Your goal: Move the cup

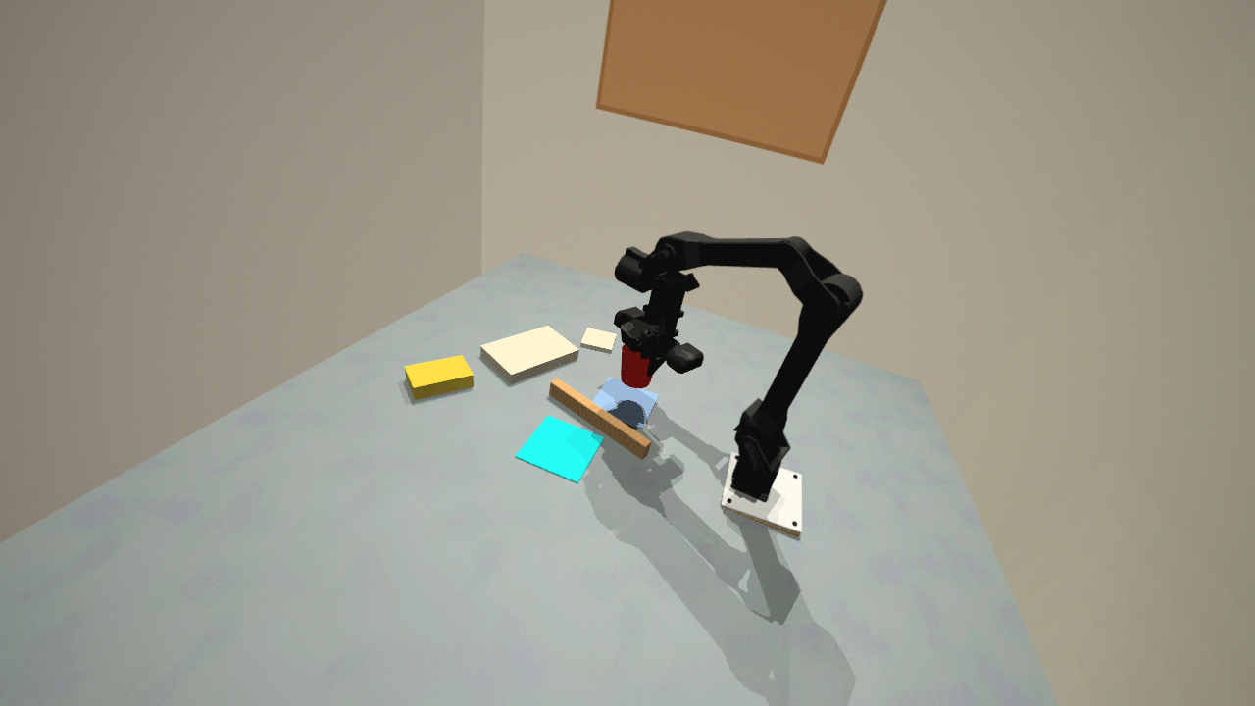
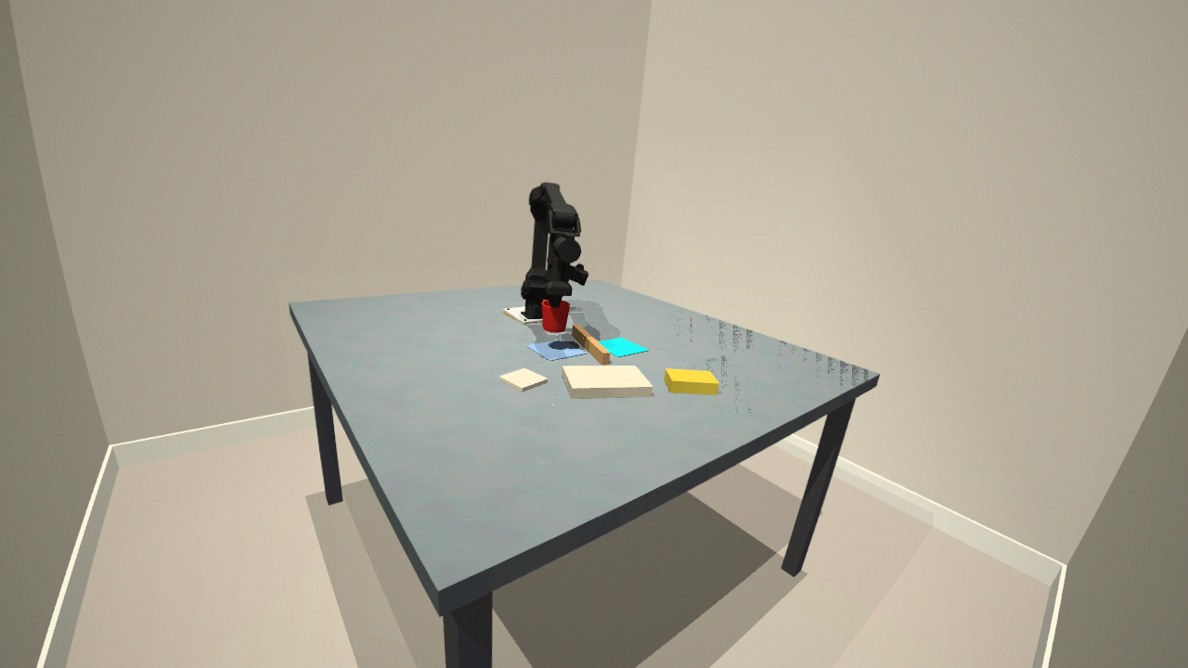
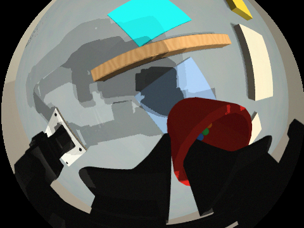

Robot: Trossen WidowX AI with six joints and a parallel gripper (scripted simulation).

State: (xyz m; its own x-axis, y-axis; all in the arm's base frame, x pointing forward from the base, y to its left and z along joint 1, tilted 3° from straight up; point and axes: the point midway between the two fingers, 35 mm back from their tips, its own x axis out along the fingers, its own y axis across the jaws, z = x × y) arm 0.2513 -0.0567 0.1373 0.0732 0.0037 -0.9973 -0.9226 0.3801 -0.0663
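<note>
A: Where is the cup?

B: In the air above the pale blue pad, pinched at its rim wall by the nearly closed gripper.

A: How will it handle?

B: Probably light and stiff, but loose marbles shift. In the wrist view the cyan pad lies at 12 o'clock, beyond the wooden bar.

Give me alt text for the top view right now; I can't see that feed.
The black arm's gripper is shut on the red cup, holding it in the air above the pale blue pad. A wooden bar lies between that pad and the cyan pad; a yellow block and two cream slabs sit further off.
</note>
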